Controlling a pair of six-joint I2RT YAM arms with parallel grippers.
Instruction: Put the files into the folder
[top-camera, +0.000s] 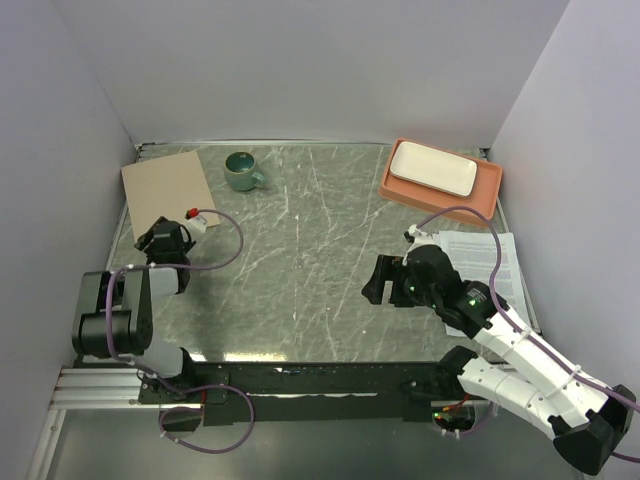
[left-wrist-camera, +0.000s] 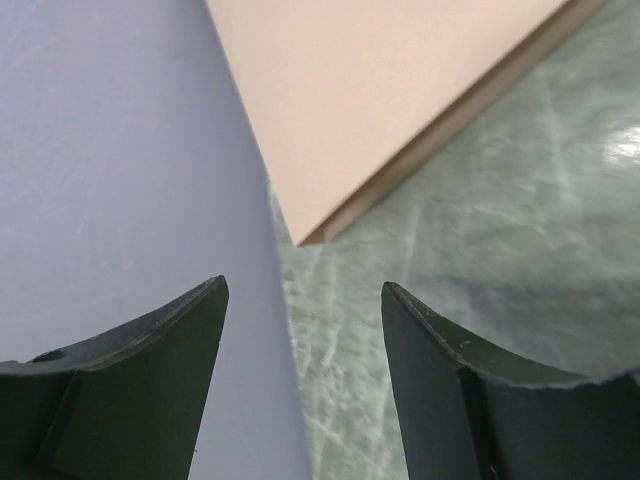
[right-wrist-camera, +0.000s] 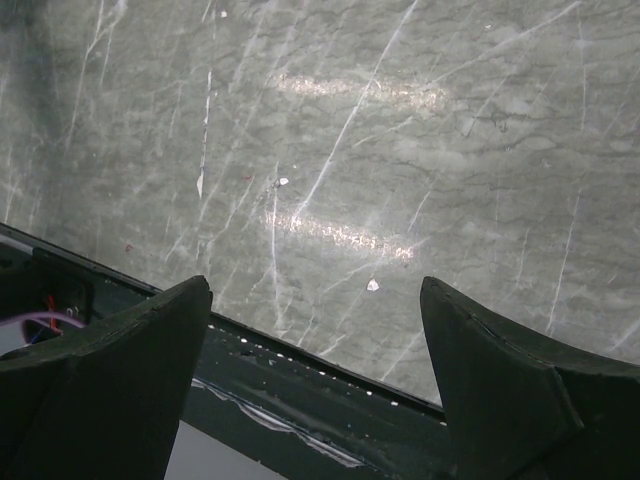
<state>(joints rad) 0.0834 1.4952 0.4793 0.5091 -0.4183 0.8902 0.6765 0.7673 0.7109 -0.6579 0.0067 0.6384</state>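
From above, the tan folder (top-camera: 168, 190) lies shut at the far left of the surface (top-camera: 300, 260). The paper files (top-camera: 490, 262) lie at the far right. The left wrist view shows the left hand (top-camera: 163, 235) partly open, holding nothing, near the folder's corner. The right wrist view shows the right hand (top-camera: 372, 283) wide open, above the surface.

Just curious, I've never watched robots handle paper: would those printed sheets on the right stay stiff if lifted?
Probably not. The files look thin and lie flat, so they would likely droop from a pinched edge. On the glossy table they may slide when pushed.
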